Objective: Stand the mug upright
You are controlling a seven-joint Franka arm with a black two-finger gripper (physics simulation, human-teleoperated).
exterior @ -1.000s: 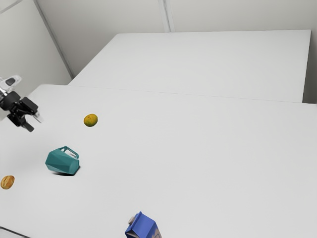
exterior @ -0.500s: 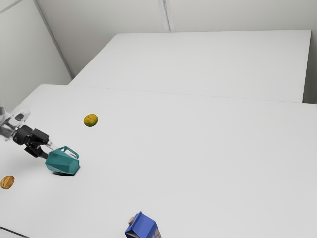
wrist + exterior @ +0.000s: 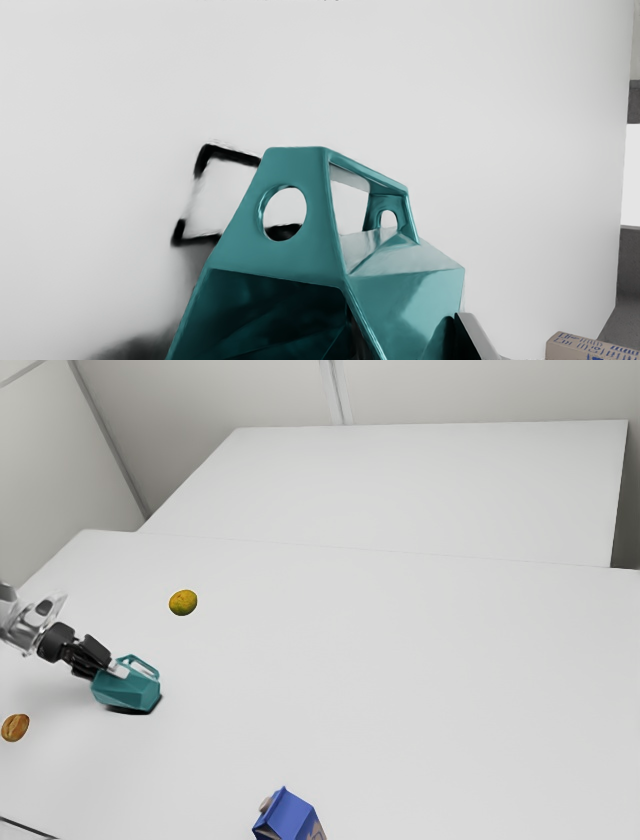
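The teal faceted mug (image 3: 135, 690) lies on its side on the white table in the exterior view, handle uppermost and mouth toward the hand. My gripper (image 3: 112, 670) is at the mouth end, overlapping the mug's upper edge. In the wrist view the mug (image 3: 290, 255) is very close, its dark hollow facing the camera and its handle rising above the body. The gripper (image 3: 411, 327) is low in that view, at the mug's side wall; whether it grips the wall is unclear, as part of it is hidden by the mug.
A yellow-green round fruit (image 3: 183, 602) lies beyond the mug, and a brown bun-like item (image 3: 15, 727) sits near the exterior view's left edge. A blue carton (image 3: 288, 817) stands at the bottom edge. The white table (image 3: 400, 660) extends widely to the exterior view's right.
Over the last second my hand came down from above the table to the mug's mouth, and in the latest half second it moved slightly further onto it. The mug has not visibly moved.
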